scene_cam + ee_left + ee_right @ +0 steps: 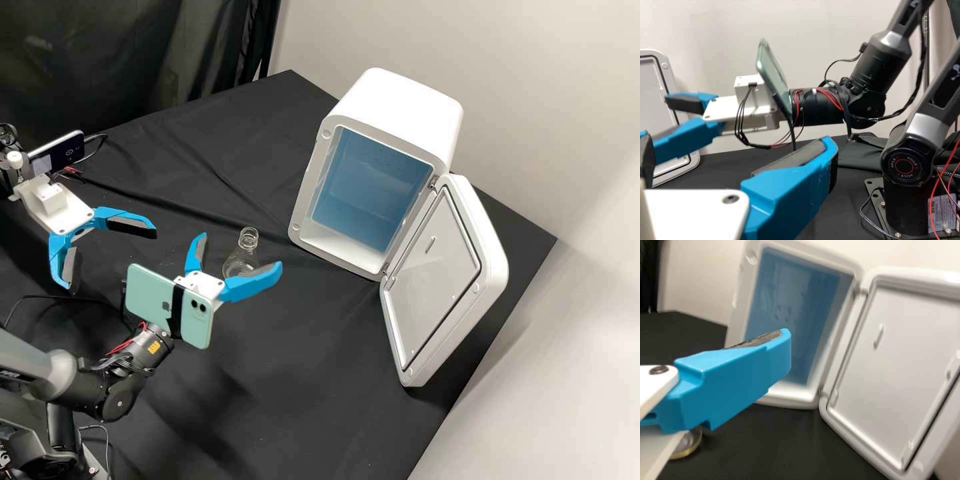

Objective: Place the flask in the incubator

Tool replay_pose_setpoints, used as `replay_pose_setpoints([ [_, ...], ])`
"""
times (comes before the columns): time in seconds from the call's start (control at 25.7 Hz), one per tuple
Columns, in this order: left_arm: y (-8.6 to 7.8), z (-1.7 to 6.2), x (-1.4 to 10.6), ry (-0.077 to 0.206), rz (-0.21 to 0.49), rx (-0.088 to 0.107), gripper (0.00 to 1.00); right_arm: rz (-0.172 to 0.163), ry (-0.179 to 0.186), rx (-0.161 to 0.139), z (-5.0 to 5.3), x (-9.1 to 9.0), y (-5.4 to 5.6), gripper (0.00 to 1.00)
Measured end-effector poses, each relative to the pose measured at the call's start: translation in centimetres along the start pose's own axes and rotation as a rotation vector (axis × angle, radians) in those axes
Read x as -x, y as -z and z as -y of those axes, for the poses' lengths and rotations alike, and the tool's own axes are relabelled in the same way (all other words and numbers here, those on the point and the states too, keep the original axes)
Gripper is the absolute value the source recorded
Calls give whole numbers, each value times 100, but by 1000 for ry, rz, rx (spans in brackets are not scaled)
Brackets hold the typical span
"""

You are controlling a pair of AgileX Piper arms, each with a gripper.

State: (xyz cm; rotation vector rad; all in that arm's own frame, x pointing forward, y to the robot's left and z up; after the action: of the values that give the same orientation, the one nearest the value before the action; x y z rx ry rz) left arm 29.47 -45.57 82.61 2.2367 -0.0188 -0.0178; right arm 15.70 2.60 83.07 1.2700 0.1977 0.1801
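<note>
1. In the high view the light is bright, soft and even, falling from above. The white wall at 2 o'clock is the brightest area and shows no hard glare.
2. The black bench soaks up light and shows only a faint grey sheen on cloth folds toward 10 o'clock. The dark curtain at 11 o'clock is dim.
3. The incubator and its open door cast a soft-edged shadow toward 3 o'clock.
4. Small glints sit on the glass flask.
5. In the left wrist view, pale highlights curve over an arm's rounded joint housing.
6. In the right wrist view, the blue finger has a bright top face and a shaded underside.
</note>
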Motion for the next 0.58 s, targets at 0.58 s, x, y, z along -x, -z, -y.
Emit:
replay_pose_setpoints([
  [0.58, -5, 61, 26, 76, 22, -46, 100, -116, 238, -80, 582, -328, 218, 100],
])
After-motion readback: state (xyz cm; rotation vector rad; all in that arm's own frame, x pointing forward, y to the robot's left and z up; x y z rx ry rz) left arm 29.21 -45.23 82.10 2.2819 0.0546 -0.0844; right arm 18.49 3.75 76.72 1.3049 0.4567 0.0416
